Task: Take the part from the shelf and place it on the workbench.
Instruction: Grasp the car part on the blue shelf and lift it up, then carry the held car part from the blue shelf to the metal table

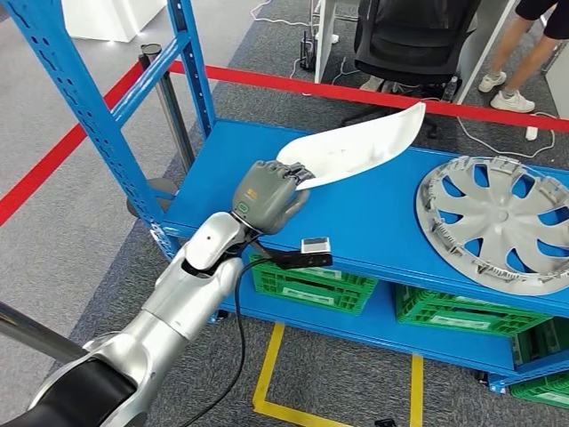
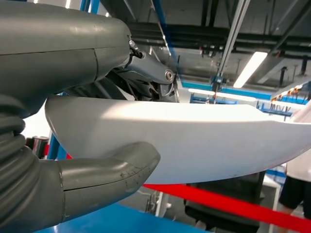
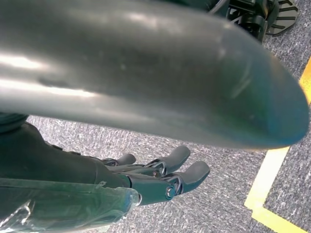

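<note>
Left robot hand [image 1: 268,196] clamped on white part's [image 1: 356,147] near end, tilting far end clear of blue shelf [image 1: 362,222]. Right robot hand [image 3: 161,177] hanging, fingers apart, holding nothing.

The left arm [image 1: 181,294] comes in from the near left and reaches forward and rightward, silver along its length with a dark cover nearest the body; a black cable runs beside its wrist; the left hand [image 1: 268,194] is closed on the near end of the white part [image 1: 356,147], grey thumb [image 2: 110,172] under it and darker fingers [image 2: 146,73] over it, holding it lifted; the right hand [image 3: 161,177] hangs low, its dark fingers [image 3: 190,172] loosely extended and slightly apart with nothing between them.
</note>
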